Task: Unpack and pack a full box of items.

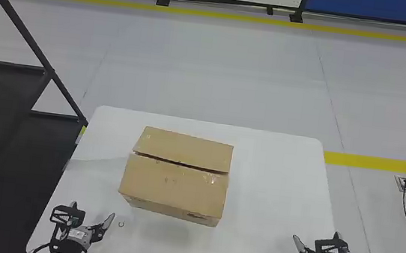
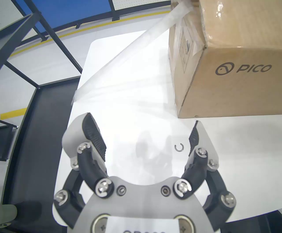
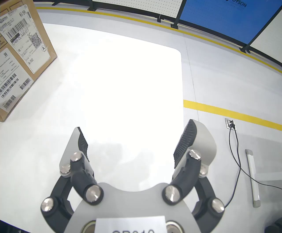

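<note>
**Item 1: cardboard box** (image 1: 176,175). Stands on the white counter (image 1: 280,173), about mid-depth and a little left of centre. Top flaps lie down, with a seam running across the lid; the contents are hidden. Printed shipping labels (image 3: 19,59) cover its right face.

**Item 2: clear film strip** (image 2: 123,66). Runs from the box's upper left corner down to the counter's left edge, taut and partly peeled. Whether it is loosened sealing tape or wrapping cannot be told.

**Item 3: small C-shaped metal clip** (image 2: 179,147). Lies flat on the counter near the front, just beside one finger of the left claw and not touching it.

**Item 4: left claw** (image 2: 143,123). At the near left corner of the counter, fingers spread wide, holding nothing, well apart from the box.

**Item 5: right claw** (image 3: 135,128). At the near right edge of the counter, fingers likewise spread and bare, well apart from the box.

**Status (judged).** The task stands at its very start. The box is not yet opened and neither claw has hold of anything. Left to do: free the flaps, lift out every item, then return each and close the box.
</note>
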Tool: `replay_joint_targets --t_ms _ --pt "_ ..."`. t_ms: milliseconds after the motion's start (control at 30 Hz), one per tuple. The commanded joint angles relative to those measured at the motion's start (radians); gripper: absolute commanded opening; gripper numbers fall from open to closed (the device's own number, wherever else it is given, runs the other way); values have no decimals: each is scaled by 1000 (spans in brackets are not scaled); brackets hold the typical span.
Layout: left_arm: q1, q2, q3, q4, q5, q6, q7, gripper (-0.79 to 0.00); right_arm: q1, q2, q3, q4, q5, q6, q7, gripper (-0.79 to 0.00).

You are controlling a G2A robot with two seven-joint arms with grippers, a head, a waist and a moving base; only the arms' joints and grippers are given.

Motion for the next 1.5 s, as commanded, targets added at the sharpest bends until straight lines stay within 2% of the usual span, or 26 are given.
replay_joint_targets --t_ms 0,367,467,733,867,900,1267,1467 --pt "0 0 0 0 0 0 0 -1 0 0 0 0 0 0 0 0" --pt "0 0 0 0 0 0 0 0 0 0 0 0 0 0 0 -1" --pt "-21 1 -10 19 -25 -39 6 0 4 -2 -7 -23 16 -5 8 0" --pt "-127 6 -34 85 5 -129 115 0 31 -5 -50 -173 33 -72 140 0" --pt "-156 8 -42 116 -3 -191 160 0 63 -9 -77 -240 148 -115 257 0" --pt "-156 8 -42 116 -3 -191 160 0 68 -9 -77 -253 182 -124 285 0" --pt "-157 8 -41 120 -6 -187 157 0 68 -9 -77 -253 182 -124 285 0" --pt "-221 -7 -3 156 -85 -105 142 0 116 -14 -115 -249 223 -130 303 0"
